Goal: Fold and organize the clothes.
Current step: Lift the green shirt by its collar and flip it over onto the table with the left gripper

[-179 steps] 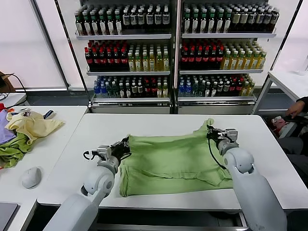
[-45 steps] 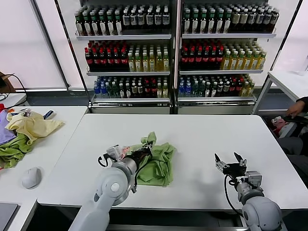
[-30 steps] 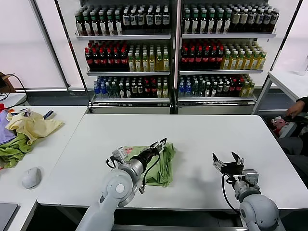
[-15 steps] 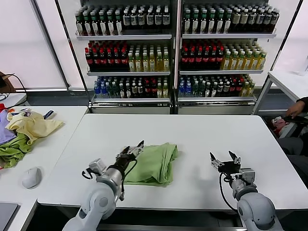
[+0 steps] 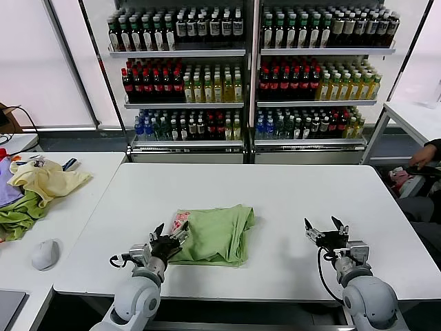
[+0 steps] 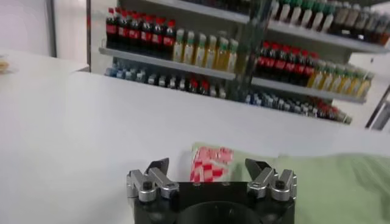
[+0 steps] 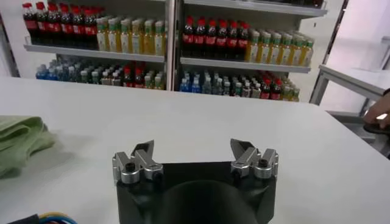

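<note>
A light green shirt (image 5: 215, 234) lies folded in a compact rectangle on the white table (image 5: 275, 196), with a red-and-white printed mark (image 5: 180, 221) at its far left corner. My left gripper (image 5: 169, 236) is open and empty, just off that corner, near the table's front edge. In the left wrist view the mark (image 6: 210, 165) and green cloth (image 6: 341, 189) lie just beyond the open fingers (image 6: 158, 167). My right gripper (image 5: 324, 227) is open and empty at the front right, well apart from the shirt. In the right wrist view the shirt's edge (image 7: 21, 137) shows at the left.
A side table on the left (image 5: 76, 200) holds a pile of yellow and green clothes (image 5: 38, 183) and a white mouse (image 5: 45, 254). Shelves of bottles (image 5: 248, 69) stand behind the table. A person's hand (image 5: 422, 157) shows at the far right.
The spread shirt has been folded into a compact rectangle. In the last half second my left gripper has let go and drawn back toward the front edge; the right gripper stayed in place.
</note>
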You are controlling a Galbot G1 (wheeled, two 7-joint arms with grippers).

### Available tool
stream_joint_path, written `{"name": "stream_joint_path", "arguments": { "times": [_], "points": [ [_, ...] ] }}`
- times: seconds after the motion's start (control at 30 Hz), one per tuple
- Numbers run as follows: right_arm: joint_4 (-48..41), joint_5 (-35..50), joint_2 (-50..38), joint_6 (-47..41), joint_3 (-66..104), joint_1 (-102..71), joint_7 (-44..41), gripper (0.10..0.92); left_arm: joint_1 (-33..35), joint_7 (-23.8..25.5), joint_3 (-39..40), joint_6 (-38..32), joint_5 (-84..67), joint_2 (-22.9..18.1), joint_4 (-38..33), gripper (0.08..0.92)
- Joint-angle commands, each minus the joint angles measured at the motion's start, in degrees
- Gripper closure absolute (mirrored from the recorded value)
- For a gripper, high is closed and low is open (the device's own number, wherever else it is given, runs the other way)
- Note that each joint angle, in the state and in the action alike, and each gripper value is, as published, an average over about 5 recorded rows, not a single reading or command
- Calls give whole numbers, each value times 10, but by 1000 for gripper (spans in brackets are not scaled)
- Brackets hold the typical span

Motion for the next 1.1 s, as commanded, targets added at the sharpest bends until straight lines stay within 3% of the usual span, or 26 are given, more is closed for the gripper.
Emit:
{"name": "stream_joint_path", "arguments": {
  "times": [0.03, 0.2, 0.6, 0.93, 1.1],
  "points": [
    [0, 0, 0, -1, 2, 0, 0, 203, -3, -1, 12, 29, 58, 4, 32, 178],
    [1, 0, 0, -2, 4, 1, 1, 203, -1, -6, 9, 49, 11, 7, 18, 238],
    [6, 0, 3, -6, 5, 2, 2, 203, -2, 11, -7, 60, -100, 12, 2, 566],
    [12, 1, 3, -6, 10, -2, 3, 203, -1, 9, -74, 63, -306, 6, -24, 850],
    [14, 3, 3, -6, 12, -3, 3, 203, 4, 3, -147, 65, -378, 22, -50, 884]
  ]
}}
